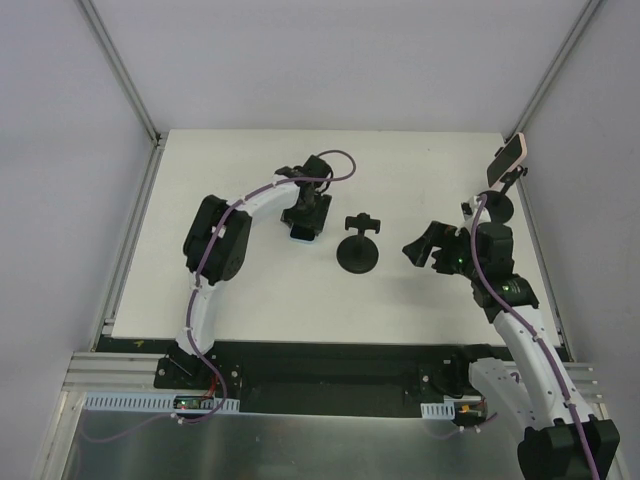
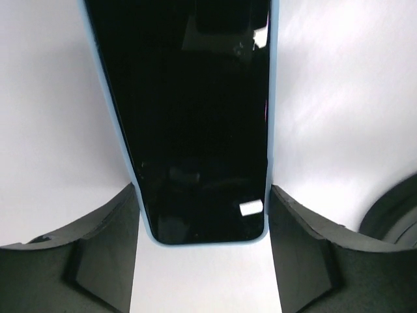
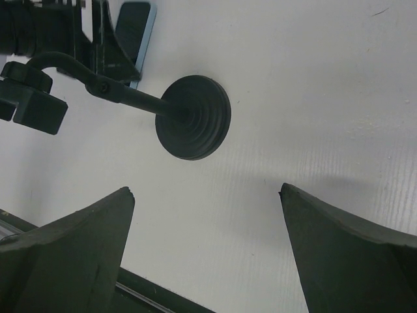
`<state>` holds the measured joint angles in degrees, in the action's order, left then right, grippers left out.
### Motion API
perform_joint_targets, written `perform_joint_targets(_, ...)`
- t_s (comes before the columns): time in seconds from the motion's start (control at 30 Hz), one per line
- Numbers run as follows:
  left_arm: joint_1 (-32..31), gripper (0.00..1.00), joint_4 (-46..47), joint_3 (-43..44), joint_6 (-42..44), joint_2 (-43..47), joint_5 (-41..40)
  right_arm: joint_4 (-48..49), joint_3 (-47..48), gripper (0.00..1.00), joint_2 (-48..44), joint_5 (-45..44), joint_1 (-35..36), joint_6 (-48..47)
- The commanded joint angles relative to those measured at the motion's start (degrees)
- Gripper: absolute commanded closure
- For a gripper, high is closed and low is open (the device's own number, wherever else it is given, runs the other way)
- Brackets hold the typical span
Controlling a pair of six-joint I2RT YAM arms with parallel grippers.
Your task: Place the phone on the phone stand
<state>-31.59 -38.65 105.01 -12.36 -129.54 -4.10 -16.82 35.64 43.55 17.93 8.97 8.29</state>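
The white tabletop (image 1: 250, 290) sat boxed in by pale walls (image 1: 60, 150), and on it your phone (image 2: 195, 130), in its light-blue case, lay flat and screen-up just left of the empty phone stand (image 1: 358, 248). Your left fingers (image 2: 98, 254) straddled the phone's near end, one set against each long edge, so they looked clamped on it across its width, the only span narrow enough for a grasp from above; it was not yet lifted. Your right fingers (image 3: 71, 254) hung spread wide, holding nothing, aimed at the stand's round base, likely placed to steady it for the handover. A pink phone (image 1: 509, 160) perched on a second stand (image 1: 500, 208) at the far right edge
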Motion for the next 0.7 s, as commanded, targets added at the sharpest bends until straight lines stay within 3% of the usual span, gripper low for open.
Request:
perform_joint_targets(0.0,-1.62,0.96,-4.53,-17.53,-6.36,11.64,-4.25,2.75,-0.48,0.03,1.09,0.17,-0.27,0.67)
perform_joint_targets(0.07,-2.07,0.91,-3.01,-24.05,-7.58,14.56,-3.9,2.93,-0.04,0.03,1.71,0.87,-0.36,0.58)
perform_joint_targets(0.2,-2.16,0.43,-0.64,-27.58,-6.89,19.05,-2.41,2.67,0.22,0.03,1.45,0.7,-0.36,-0.03)
perform_joint_targets(0.23,-2.16,0.26,0.32,-26.97,-6.63,19.06,-2.67,2.49,0.22,0.03,1.36,0.61,-0.36,-0.03)
perform_joint_targets(0.27,-1.98,0.22,0.25,-26.09,-6.28,18.1,-2.84,2.49,0.31,0.03,1.28,0.61,-0.36,0.05)
perform_joint_targets(0.43,-1.19,0.14,-0.37,-17.58,-5.66,13.26,-3.11,1.53,0.57,0.03,0.49,0.61,-0.36,0.05)
perform_joint_targets(0.67,0.13,0.15,-2.12,-11.23,-6.8,6.76,-1.26,0.03,1.01,0.03,-0.66,0.0,-0.36,-0.56)
